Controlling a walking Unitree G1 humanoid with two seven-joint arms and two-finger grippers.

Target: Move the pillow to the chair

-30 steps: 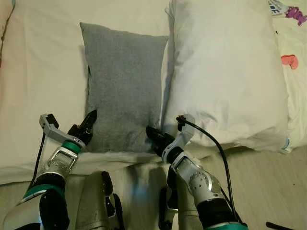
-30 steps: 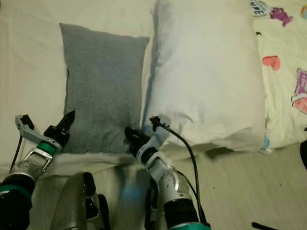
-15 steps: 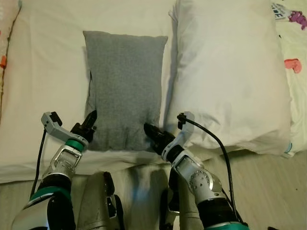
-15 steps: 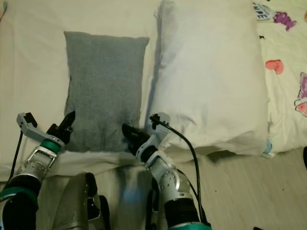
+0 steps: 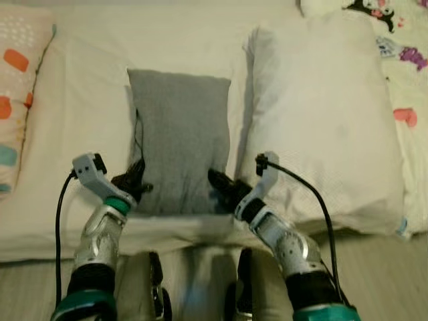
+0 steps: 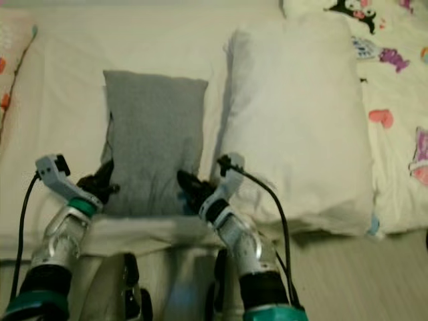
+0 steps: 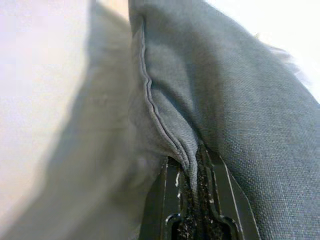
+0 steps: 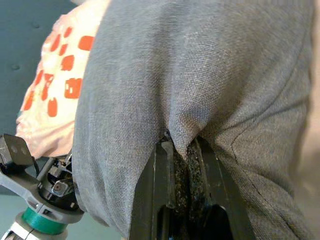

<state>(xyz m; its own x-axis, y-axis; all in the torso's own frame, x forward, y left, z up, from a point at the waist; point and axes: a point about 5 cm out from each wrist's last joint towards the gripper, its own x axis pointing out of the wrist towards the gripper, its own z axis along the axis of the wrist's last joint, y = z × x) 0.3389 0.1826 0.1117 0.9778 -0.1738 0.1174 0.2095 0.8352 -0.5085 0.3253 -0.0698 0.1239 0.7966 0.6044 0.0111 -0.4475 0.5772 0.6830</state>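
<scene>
Left eye view: since a second ago both pincers have raised the near end of the grey pillow [image 5: 179,137], which lies on the bed [image 5: 80,120] beside a white pillow [image 5: 321,127]. The left pincer [image 5: 137,186] sits at its near left corner, the right pincer [image 5: 219,184] at its near right corner; bare sheet lies open to the left.

Left wrist view: fingers clamped on the pillow's seam.

Right wrist view: fingers pinch a fabric fold.
</scene>
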